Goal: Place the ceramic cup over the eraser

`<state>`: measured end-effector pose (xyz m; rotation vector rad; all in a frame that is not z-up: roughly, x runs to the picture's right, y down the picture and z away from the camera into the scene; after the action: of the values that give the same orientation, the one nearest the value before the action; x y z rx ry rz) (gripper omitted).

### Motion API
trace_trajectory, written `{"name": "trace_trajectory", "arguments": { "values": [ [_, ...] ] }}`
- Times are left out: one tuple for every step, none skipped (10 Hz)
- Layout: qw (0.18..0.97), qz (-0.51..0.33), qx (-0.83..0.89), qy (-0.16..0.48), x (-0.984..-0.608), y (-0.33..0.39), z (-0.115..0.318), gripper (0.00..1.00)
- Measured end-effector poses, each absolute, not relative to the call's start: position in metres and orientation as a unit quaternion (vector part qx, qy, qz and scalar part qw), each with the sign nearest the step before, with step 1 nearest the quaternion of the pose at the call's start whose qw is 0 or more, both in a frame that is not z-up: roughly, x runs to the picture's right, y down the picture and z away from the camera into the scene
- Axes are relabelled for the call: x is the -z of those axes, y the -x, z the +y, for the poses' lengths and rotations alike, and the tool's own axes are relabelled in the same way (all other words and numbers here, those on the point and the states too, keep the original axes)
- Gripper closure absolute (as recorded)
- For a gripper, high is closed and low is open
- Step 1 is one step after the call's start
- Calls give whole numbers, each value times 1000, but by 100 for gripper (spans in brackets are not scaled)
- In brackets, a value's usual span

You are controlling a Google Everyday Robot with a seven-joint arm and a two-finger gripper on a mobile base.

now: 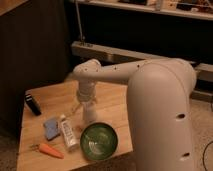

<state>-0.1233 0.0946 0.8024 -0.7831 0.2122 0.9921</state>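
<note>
The ceramic cup [89, 114] is a small whitish tapered cup standing on the wooden table [112, 107], near its middle. My gripper [86, 101] hangs from the wrist straight down onto the top of the cup, and the cup's upper part is hidden by it. The eraser [33, 104] is a small black oblong block lying near the table's left edge, well to the left of the cup and the gripper.
A green bowl [99, 141] sits just in front of the cup. A white printed tube [68, 133], a pale blue pad [51, 127] and an orange carrot [49, 150] lie at the front left. My arm's white body [160, 115] takes up much of the right side.
</note>
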Motion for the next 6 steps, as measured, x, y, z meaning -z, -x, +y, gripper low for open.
{"name": "trace_trajectory", "arguments": {
  "values": [
    [801, 103, -459, 371, -805, 127, 98, 20],
    [800, 107, -458, 373, -807, 127, 99, 20],
    [798, 115, -457, 376, -809, 125, 101, 20],
    [796, 124, -456, 378, -809, 124, 104, 20],
    [793, 132, -457, 380, -809, 121, 106, 20],
    [792, 135, -458, 381, -810, 118, 107, 20]
  ]
}}
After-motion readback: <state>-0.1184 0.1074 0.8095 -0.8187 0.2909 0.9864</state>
